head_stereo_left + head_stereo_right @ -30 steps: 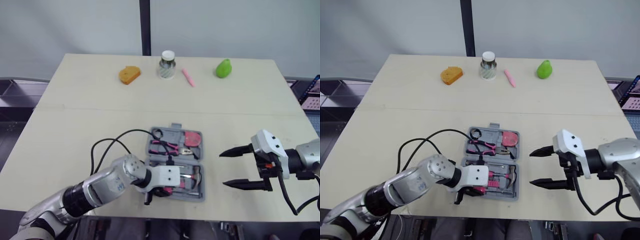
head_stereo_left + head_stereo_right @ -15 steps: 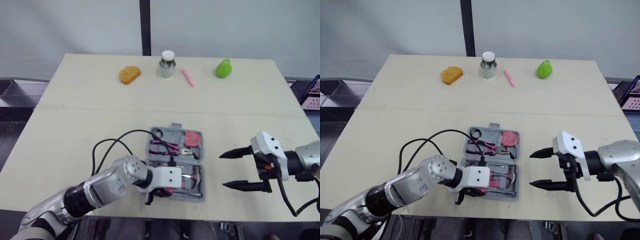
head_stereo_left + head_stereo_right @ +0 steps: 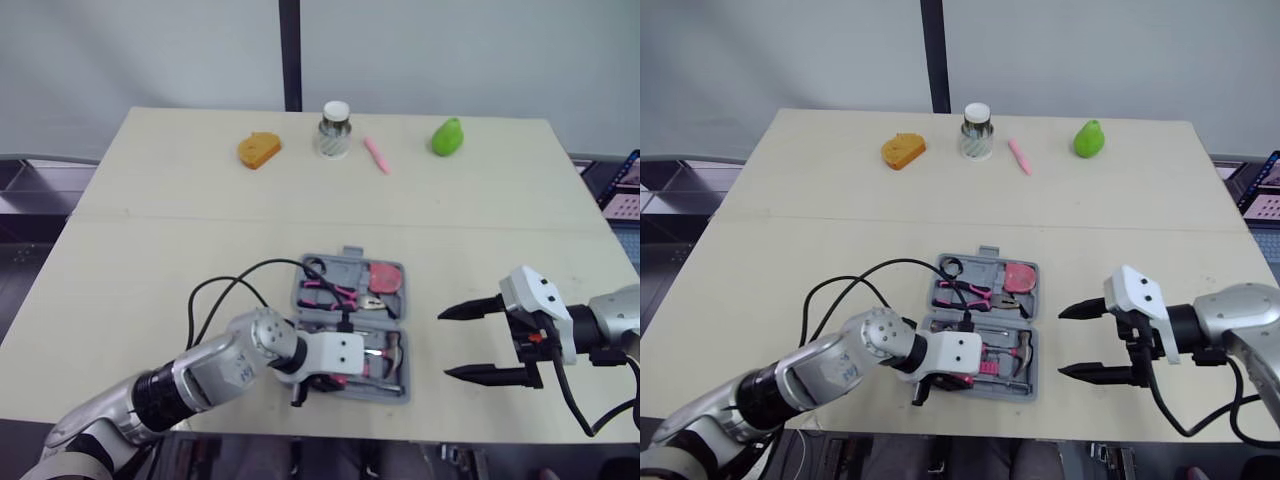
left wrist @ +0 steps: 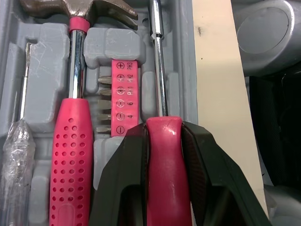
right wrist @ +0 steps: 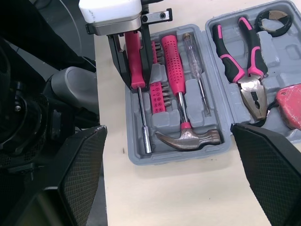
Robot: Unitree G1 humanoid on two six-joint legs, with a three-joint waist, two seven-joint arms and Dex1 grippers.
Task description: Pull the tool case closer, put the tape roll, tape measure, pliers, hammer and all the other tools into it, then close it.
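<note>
Left hand (image 4: 163, 129) clamps the pink screwdriver (image 4: 157, 61) lying in the open tool case (image 4: 181, 47); right hand (image 3: 444, 344) hovers spread wide beside the case over the desk (image 3: 200, 200).

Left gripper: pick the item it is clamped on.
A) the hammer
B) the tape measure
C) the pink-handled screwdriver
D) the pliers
C: in the left wrist view the left gripper has a black finger on each side of the pink-handled screwdriver, which lies in its slot in the tool case beside the hammer.
</note>
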